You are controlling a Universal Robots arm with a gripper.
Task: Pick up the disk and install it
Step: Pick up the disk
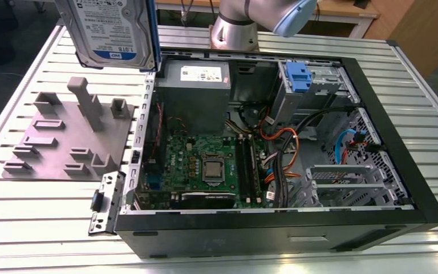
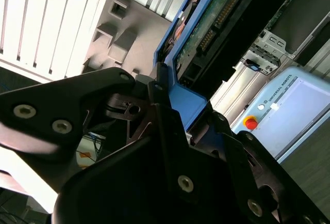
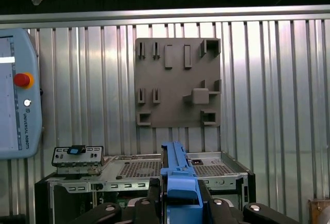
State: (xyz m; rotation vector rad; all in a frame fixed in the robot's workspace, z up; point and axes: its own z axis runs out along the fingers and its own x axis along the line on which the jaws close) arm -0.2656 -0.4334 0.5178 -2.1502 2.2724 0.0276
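The disk [image 1: 109,31], silver with a white-and-blue label and blue side rails, hangs upright in the air above the table at the exterior view's upper left, just outside the open computer case [image 1: 401,171]. In both wrist views my gripper [image 3: 178,199] is shut on the disk's blue rail [image 3: 175,170]. In the second wrist view the black fingers [image 2: 160,110] clamp the blue rail [image 2: 188,102], and the disk's circuit-board underside [image 2: 221,7] stretches away from them.
A grey fixture plate [image 1: 67,137] with upright pegs lies on the slatted table beside the case. Inside the case are a grey power-supply box [image 1: 196,80], a motherboard [image 1: 203,165], cables and a drive bay with a blue latch [image 1: 299,77]. A teach pendant [image 3: 18,95] lies nearby.
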